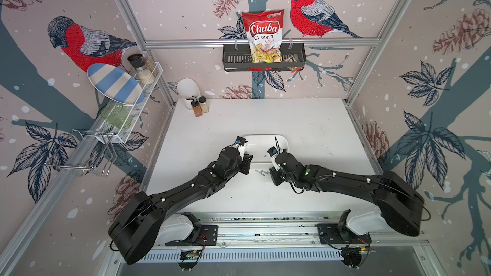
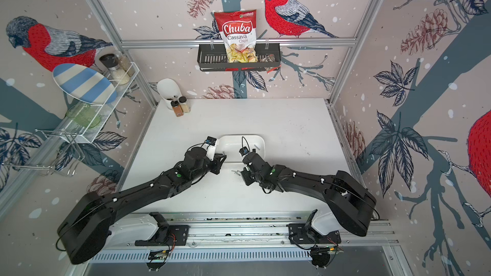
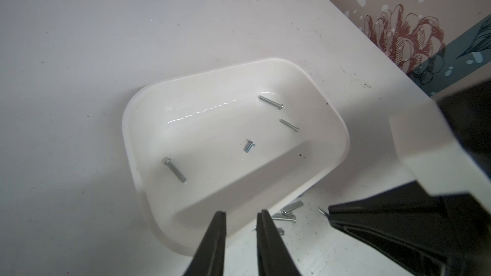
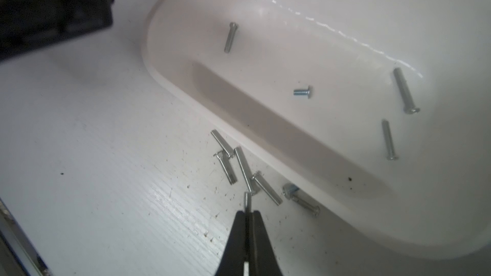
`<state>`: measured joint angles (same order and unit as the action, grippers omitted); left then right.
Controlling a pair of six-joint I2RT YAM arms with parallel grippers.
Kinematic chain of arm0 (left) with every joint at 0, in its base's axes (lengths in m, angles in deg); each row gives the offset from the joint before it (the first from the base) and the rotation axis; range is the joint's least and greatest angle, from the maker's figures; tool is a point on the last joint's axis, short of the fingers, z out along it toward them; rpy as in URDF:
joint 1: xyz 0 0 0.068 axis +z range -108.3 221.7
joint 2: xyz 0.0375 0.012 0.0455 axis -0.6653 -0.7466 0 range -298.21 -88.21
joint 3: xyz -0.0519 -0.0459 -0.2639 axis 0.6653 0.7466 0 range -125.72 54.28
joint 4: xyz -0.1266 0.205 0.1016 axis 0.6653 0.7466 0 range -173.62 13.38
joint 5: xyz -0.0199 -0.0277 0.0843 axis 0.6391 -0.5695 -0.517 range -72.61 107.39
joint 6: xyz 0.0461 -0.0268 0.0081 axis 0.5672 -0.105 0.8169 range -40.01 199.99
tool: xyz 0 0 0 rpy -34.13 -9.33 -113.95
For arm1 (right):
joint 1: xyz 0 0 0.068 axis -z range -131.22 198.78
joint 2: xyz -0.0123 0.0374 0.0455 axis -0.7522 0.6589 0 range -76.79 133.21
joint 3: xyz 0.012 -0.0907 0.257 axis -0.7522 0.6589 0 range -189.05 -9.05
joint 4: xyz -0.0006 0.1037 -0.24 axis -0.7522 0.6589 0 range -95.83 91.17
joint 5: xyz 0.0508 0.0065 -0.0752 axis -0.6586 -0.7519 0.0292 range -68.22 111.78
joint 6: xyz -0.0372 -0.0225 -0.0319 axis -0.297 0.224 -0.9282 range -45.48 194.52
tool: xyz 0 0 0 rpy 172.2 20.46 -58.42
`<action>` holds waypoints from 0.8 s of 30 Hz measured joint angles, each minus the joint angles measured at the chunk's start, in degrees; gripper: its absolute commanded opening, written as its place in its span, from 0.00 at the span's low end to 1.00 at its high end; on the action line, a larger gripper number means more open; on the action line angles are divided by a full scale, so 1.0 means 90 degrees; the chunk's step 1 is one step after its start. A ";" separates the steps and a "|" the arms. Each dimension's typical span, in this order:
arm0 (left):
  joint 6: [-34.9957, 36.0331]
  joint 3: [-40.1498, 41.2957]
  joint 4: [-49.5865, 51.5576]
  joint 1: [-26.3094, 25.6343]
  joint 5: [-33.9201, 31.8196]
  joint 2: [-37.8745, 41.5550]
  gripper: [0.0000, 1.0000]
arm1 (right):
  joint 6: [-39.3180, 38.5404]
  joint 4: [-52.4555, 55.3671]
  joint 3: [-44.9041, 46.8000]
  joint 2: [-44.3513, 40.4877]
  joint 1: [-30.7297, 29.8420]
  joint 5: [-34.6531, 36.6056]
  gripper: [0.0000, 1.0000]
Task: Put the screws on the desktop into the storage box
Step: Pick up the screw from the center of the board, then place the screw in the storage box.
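While the right gripper (image 4: 247, 212) hangs low over the scuffed matte desktop (image 4: 106, 155), its black jaws are clamped on one thin threaded screw (image 4: 247, 199). Loose screws (image 4: 245, 171) lie at the 6 o'clock rim of the glossy, round-cornered storage box (image 4: 150, 57). Left gripper (image 3: 241, 216): jaws slightly apart, empty, near that rim. Four screws (image 3: 249, 146) lie inside the box. At 12 o'clock a bag (image 1: 263, 35) reads "Chuba Cassava Chips"; a slotted black basket (image 1: 233, 57) hides its base.
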<state>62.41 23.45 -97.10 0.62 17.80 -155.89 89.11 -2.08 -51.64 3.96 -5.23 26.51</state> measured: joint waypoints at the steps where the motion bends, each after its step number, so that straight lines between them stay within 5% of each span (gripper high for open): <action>1: 0.0000 0.0027 -0.0002 -0.0051 0.0051 0.0131 0.26 | -0.0041 0.0068 -0.0136 -0.0068 0.0172 -0.0102 0.00; 6: 0.0318 -0.0194 0.0044 -0.0100 0.0308 0.0461 0.27 | -0.0189 0.0233 -0.0959 0.0202 0.1056 -0.0440 0.00; 13: 0.1870 -0.1812 0.0605 -0.0107 0.1576 -0.0172 0.32 | -0.0304 0.0262 -0.1515 0.1435 0.1999 -0.0903 0.00; 18: 0.3157 -0.2118 0.1260 -0.0158 0.2256 -0.0481 0.33 | -0.0333 0.0260 -0.1579 0.1829 0.1967 -0.0843 0.00; 24: 0.4405 -0.1627 0.1647 -0.0483 0.2212 -0.0495 0.32 | -0.0444 0.0260 -0.1644 0.2072 0.1802 -0.0369 0.03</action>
<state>102.06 8.81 -82.28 -3.73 37.71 -160.35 85.11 0.26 -66.44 22.60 10.98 23.19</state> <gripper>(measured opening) 0.315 0.075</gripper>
